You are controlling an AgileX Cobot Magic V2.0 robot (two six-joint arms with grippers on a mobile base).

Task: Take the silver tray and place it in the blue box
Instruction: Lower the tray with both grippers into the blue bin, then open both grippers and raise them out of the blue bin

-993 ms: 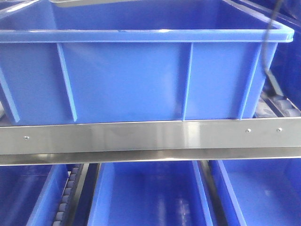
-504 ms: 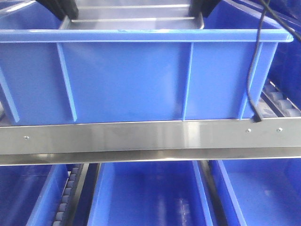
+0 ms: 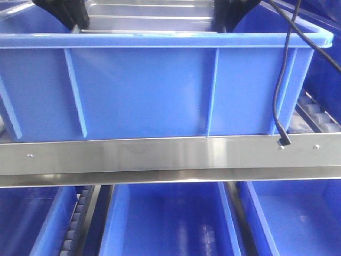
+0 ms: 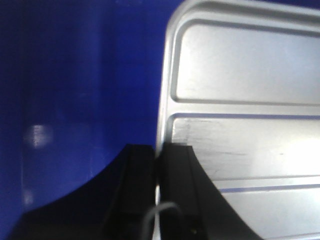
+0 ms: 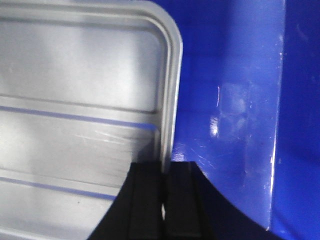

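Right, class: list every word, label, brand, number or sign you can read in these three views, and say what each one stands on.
None: no readable text shows in any view.
Blue box: plain ribbed wall, no label.
Silver tray: bare metal, only ridges and scuffs.
Steel rail: screws only, no marking.
Left hand and right hand, each clamped on the tray rim: plain black, no brand visible.
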